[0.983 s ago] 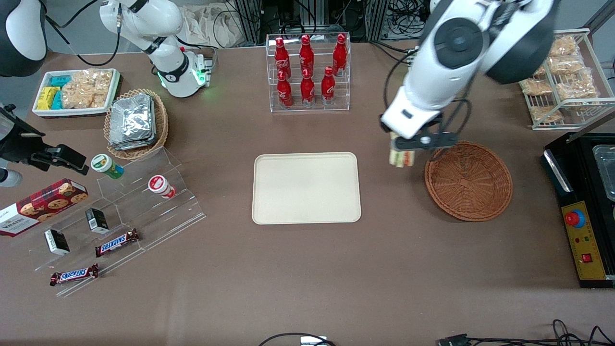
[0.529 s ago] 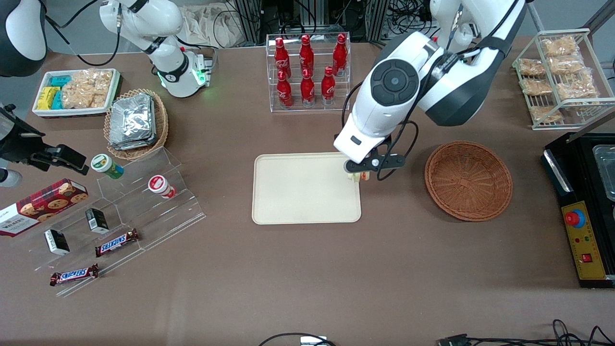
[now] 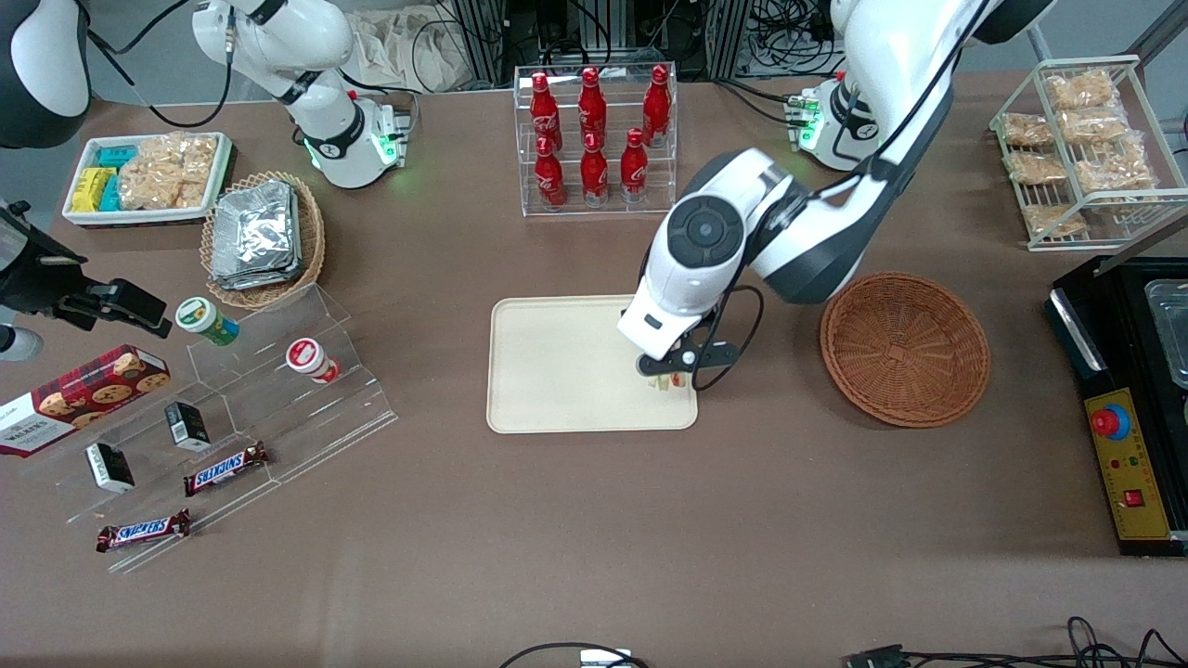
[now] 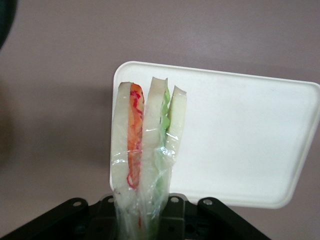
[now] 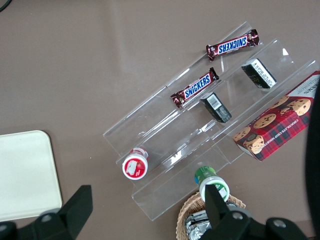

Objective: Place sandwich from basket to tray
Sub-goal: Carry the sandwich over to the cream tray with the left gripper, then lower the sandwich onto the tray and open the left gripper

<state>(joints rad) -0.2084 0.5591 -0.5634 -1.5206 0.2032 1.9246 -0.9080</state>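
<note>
My left gripper (image 3: 670, 378) is shut on the sandwich (image 4: 145, 150), a plastic-wrapped wedge of pale bread with red-orange and green filling. It hangs well above the cream tray (image 3: 557, 371), at the corner nearest the front camera on the basket's side. In the front view only a small bit of the sandwich (image 3: 676, 380) shows under the wrist. The left wrist view shows the sandwich standing out from the gripper (image 4: 144, 220) over the tray (image 4: 240, 140) and its rim. The reddish-brown wicker basket (image 3: 905, 349) lies empty beside the tray, toward the working arm's end.
A clear rack of red bottles (image 3: 596, 139) stands farther from the camera than the tray. A tan basket of foil packs (image 3: 262, 237), a white bin of snacks (image 3: 148, 176) and an acrylic display with candy bars (image 3: 227, 408) lie toward the parked arm's end. A wire shelf (image 3: 1091, 148) and a black control box (image 3: 1128, 408) are at the working arm's end.
The gripper has carried the sandwich from beside the basket across to the tray, then lower and nearer the camera over the tray's corner.
</note>
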